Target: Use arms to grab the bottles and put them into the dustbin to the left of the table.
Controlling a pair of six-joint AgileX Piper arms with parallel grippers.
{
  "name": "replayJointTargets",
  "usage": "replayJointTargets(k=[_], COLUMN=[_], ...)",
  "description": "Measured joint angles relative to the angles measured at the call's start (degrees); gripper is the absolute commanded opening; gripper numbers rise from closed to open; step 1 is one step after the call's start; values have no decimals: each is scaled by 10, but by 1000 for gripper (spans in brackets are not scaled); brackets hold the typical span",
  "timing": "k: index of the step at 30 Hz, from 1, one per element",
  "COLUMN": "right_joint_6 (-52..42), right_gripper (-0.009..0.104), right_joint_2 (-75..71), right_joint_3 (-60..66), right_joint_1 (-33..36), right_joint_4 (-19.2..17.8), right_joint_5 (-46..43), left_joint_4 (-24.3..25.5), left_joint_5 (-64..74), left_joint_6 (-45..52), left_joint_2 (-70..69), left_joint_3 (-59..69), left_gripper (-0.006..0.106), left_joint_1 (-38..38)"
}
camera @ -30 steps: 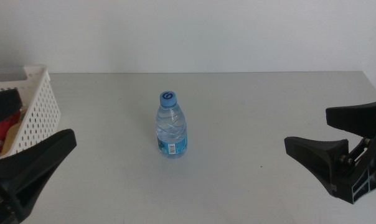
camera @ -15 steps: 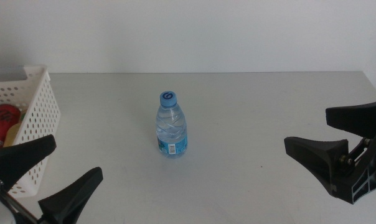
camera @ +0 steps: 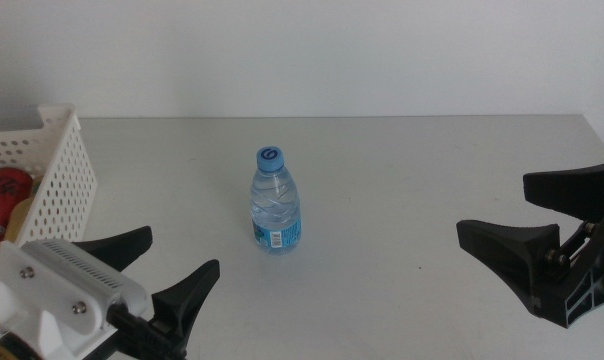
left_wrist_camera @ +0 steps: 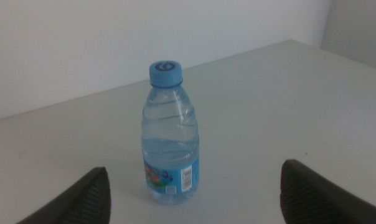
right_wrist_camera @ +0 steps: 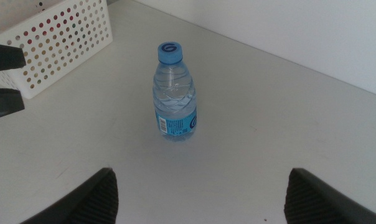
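A small clear water bottle (camera: 277, 200) with a blue cap stands upright mid-table, also seen in the left wrist view (left_wrist_camera: 170, 134) and the right wrist view (right_wrist_camera: 173, 93). The white perforated dustbin (camera: 60, 150) sits at the table's left edge. A red can (camera: 2, 190) lies inside it beside a pale yellow shape. My left gripper (camera: 174, 255) is open, low at the front left and pointing at the bottle from a short distance. At the right side my right gripper (camera: 494, 208) is open and well clear of the bottle.
The light-grey table (camera: 402, 170) runs back to a white wall. In the right wrist view the dustbin (right_wrist_camera: 57, 43) shows beyond the bottle, with the left gripper's dark fingers (right_wrist_camera: 4, 57) in front of it.
My left gripper has swung away from the dustbin toward the table's middle, and its white housing has come into view. The bottle and the right gripper have not moved.
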Motion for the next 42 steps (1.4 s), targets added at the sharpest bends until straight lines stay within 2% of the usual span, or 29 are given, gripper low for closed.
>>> replayJointTargets(k=[7,20,42], right_joint_6=[0,0,0], right_gripper=[75,75,75], right_joint_2=[0,0,0], right_joint_3=[0,0,0], right_joint_1=[0,0,0], right_joint_4=[0,0,0], right_joint_5=[0,0,0], left_joint_4=[-2,-2,-31], left_joint_5=[-146,-282,-282], left_joint_6=[-12,-35,-14], left_joint_2=[127,260,472], left_joint_3=[0,-2,-185], left_gripper=[93,93,93], left_joint_1=[0,0,0])
